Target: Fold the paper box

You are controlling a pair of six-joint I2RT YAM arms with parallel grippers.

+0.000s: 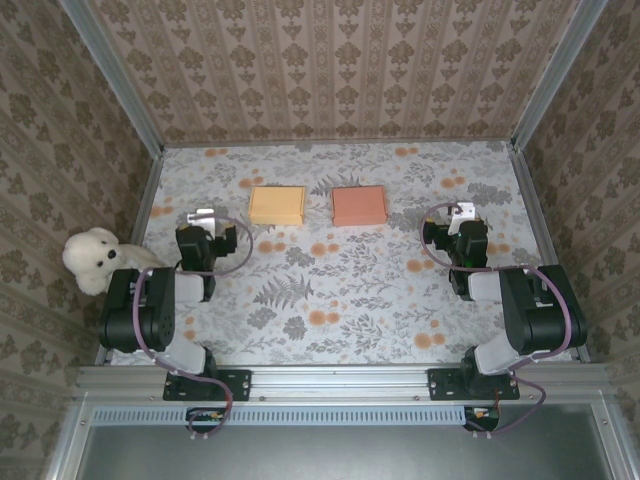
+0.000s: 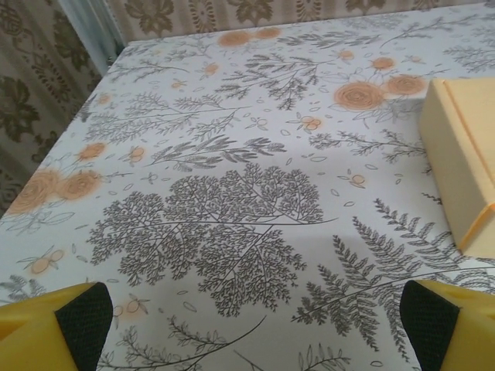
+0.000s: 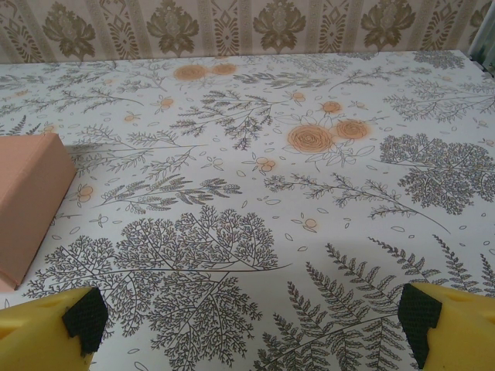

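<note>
Left gripper (image 1: pixel 204 215) and right gripper (image 1: pixel 460 212) stand released, empty — a one-sided push may slide the yellow box (image 1: pixel 277 205) toward the far edge of the table (image 1: pixel 330 290)

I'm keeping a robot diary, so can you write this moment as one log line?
left gripper: open, empty | right gripper: open, empty | yellow paper box, orange paper box: side by side, untouched

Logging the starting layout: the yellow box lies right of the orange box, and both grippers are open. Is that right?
Not quite: the yellow box lies left of the orange box, as the top external view shows; the left gripper and right gripper are open.
</note>
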